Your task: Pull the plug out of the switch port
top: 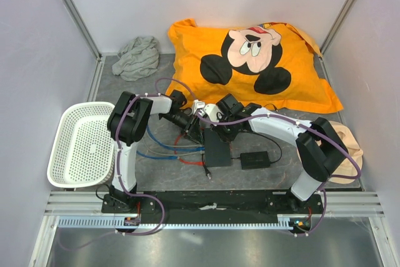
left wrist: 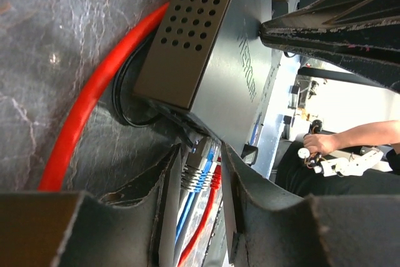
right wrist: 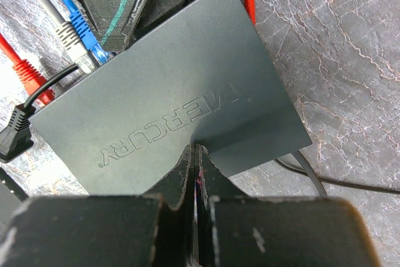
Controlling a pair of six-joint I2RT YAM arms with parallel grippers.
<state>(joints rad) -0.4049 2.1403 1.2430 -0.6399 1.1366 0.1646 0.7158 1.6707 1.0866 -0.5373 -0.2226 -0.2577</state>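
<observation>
— Grey table (top: pixel 253 178): where's the switch (top: pixel 217 149)?
— Middle, near the front edge. Right gripper (right wrist: pixel 195 152), clenched, presses its top.
— Left gripper (left wrist: pixel 200 152)?
— Partly open, astride the plugs (left wrist: pixel 195 170) at the switch's edge; whether it grips them, I cannot tell.

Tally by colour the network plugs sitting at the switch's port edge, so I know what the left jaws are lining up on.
grey plug: 2
blue plug: 1
red plug: 1
Total: 4, side by side at the edge of the switch, with the jaws of the left gripper either side of them.
</observation>
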